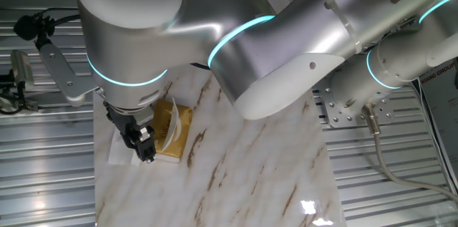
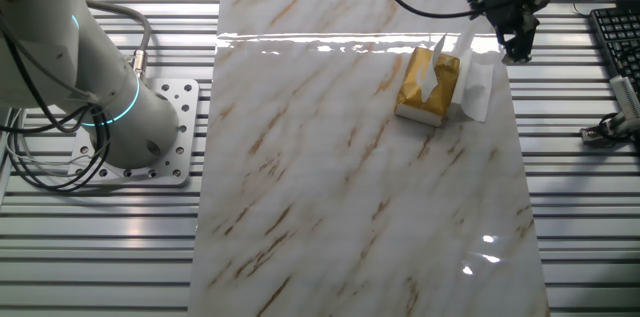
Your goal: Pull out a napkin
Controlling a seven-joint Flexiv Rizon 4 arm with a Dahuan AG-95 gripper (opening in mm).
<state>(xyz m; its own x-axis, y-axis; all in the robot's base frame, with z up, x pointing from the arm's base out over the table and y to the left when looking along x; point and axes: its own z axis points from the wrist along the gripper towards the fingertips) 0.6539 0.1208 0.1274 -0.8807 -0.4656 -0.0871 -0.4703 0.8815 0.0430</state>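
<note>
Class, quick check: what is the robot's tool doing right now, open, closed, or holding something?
Tool: poised beside the golden tissue pack, above a loose napkin; holding nothing visible; open or closed cannot be told.

Tabletop (image 2: pixel 350 177): white marble, brown veins. Tissue pack (image 2: pixel 425 92) near far right edge: golden yellow. Napkin (image 2: pixel 478 92): white. Gripper (image 2: pixel 515 42): black. Arm (image 1: pixel 286 41): silver, cyan rings.

The arm (image 1: pixel 286 34) is made of thick, rounded silver-grey segments with glowing cyan rings at the joints. Its base plate (image 2: pixel 150 147) is perforated metal, with black cables alongside. The gripper (image 1: pixel 145 145) is black.
</note>
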